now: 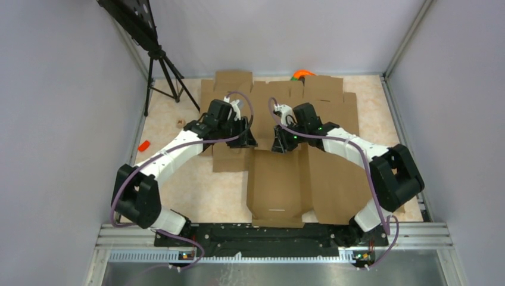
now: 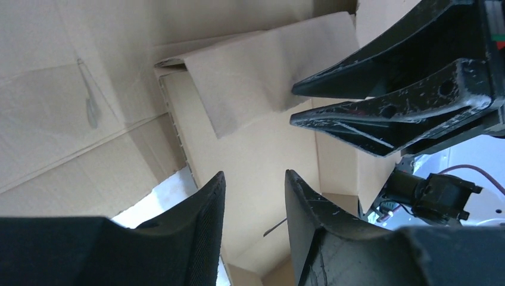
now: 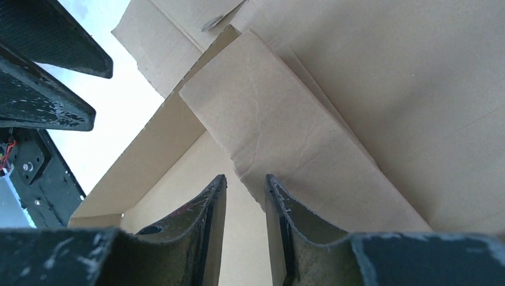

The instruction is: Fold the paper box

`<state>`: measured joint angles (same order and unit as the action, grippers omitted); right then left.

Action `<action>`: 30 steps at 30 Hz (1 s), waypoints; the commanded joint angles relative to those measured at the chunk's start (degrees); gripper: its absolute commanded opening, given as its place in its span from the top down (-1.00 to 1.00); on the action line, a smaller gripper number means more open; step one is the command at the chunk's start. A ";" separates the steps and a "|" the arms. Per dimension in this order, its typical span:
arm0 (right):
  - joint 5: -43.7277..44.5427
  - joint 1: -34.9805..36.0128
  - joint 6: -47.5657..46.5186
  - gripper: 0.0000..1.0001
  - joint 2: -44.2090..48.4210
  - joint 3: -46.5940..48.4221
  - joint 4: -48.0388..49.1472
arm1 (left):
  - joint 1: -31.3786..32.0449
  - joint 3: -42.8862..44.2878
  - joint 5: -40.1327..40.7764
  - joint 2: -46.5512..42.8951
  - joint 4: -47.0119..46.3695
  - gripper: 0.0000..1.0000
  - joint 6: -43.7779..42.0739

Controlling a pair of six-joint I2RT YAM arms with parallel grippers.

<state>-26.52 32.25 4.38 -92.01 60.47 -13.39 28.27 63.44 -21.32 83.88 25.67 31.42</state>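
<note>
The paper box [image 1: 275,185] lies at the table's middle, a brown cardboard piece with its narrow side walls raised and its long panel reaching to the front edge. My left gripper [image 1: 246,141] and right gripper [image 1: 279,145] hang close together over its far end. In the left wrist view my left gripper [image 2: 255,174] is open over the box floor [image 2: 262,149], with a folded flap [image 2: 262,71] beyond it. In the right wrist view my right gripper [image 3: 245,177] is open by a narrow gap, and a flap [image 3: 286,131] stands just past its fingertips.
Flat brown cardboard blanks lie under and behind the box [image 1: 333,101] and to its right [image 1: 339,185]. A black tripod [image 1: 164,71] stands at the back left. An orange object [image 1: 302,74] shows at the back, and a small red piece [image 1: 143,145] lies at the left.
</note>
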 commanded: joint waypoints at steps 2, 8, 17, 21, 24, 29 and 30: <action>-0.44 0.71 1.40 0.40 0.78 -1.20 1.10 | -0.23 1.62 -3.42 3.38 -5.12 0.21 2.58; -0.87 0.71 2.93 0.40 0.34 -2.63 2.90 | -0.18 2.25 -5.09 7.00 -6.65 0.35 3.62; -1.67 0.71 4.79 0.40 0.54 -4.17 5.49 | -0.16 3.59 -3.79 10.13 -5.03 0.32 3.78; -0.86 0.73 4.96 0.40 0.12 -4.66 5.66 | -0.21 4.25 -4.28 11.83 -5.72 0.33 4.23; 0.09 0.71 5.08 0.40 -0.25 -4.72 5.35 | -0.22 5.17 -4.20 13.20 -5.98 0.38 4.35; 0.68 0.71 5.85 0.40 -0.65 -5.24 6.11 | -0.05 6.26 -3.69 15.03 -5.66 0.51 4.02; 0.68 0.71 5.89 0.40 -0.82 -5.20 6.17 | 0.01 6.43 -3.58 15.16 -5.47 0.52 3.86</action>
<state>-27.05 32.27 9.52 -92.01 56.38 -7.60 28.23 67.46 -25.08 98.17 21.34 35.73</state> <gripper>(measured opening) 0.301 0.256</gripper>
